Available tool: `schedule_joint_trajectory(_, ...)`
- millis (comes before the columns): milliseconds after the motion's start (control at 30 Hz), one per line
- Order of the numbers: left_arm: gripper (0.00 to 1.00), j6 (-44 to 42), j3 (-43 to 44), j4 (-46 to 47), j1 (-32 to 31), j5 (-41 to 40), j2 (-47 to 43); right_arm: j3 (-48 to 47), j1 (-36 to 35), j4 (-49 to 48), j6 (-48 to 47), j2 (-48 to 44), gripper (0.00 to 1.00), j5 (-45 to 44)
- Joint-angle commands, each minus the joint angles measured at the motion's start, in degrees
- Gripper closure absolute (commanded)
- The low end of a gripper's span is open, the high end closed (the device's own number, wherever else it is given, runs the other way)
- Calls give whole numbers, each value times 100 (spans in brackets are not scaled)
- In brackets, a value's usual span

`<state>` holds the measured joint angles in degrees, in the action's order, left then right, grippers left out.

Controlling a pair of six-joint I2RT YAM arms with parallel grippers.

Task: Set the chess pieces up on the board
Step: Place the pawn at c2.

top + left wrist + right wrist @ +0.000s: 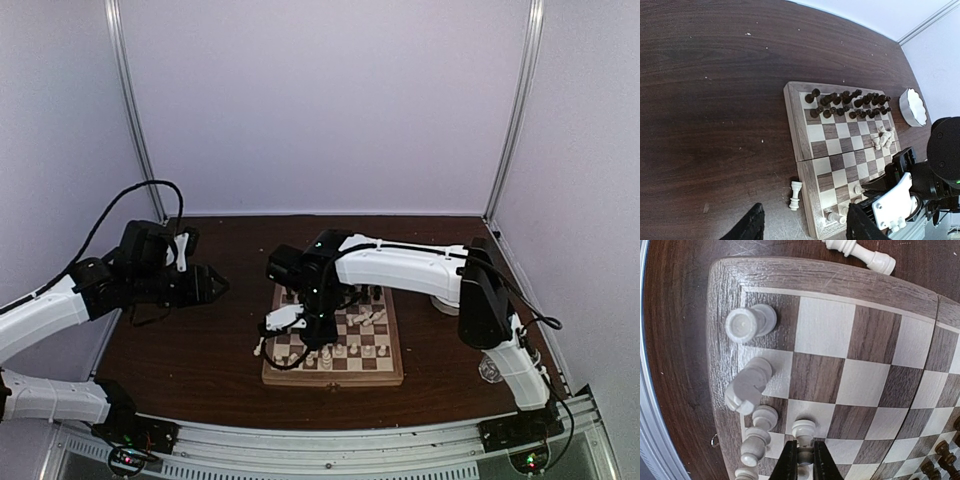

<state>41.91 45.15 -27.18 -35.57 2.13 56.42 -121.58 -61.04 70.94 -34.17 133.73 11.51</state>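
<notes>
Between the two dark fingers of my right gripper (pixel 804 455) sits one white pawn (pixel 803 430). The jaws are closed tight on its body, and its wide foot shows beyond their tips. It is over a light square, in the second line of squares from the edge of the board (pixel 815 277); whether its foot touches the wood I cannot tell. Along that edge I see a white rook (pixel 747 324) on the dark corner square, a white knight (pixel 747 385) on the next square, and another white figure (pixel 764 416) just beside the pawn. One white piece (pixel 860 252) lies flat on the table (pixel 675 315), just off the side of the board.

From the left wrist camera, my left gripper (pixel 805 227) hangs over the bare table with the jaws well apart and nothing between them. The dark pieces (pixel 847 105) stand in two rows at the far edge of the board. Some loose white pieces (pixel 883 137) lie in a small heap on the squares, near the white bowl (pixel 913 106).
</notes>
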Motion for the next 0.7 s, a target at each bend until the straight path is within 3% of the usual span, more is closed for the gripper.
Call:
schedule_joint_trajectory(0,44,2,-74,50,18,-33,-41,-147,-40,60,20,108,92,-81)
schedule_joint_trajectory(200,44,11,-86,70,20,-16,5,-146,-40,39,67,71,81,-85)
schedule_joint_trajectory(533,44,-103,-124,108,15,155,243,-234,-40,62,165,-306,76,-53)
schedule_joint_trajectory(667,49,-339,-443,254,-48,592,412,-86,-12,147,114,-703,75,-311)
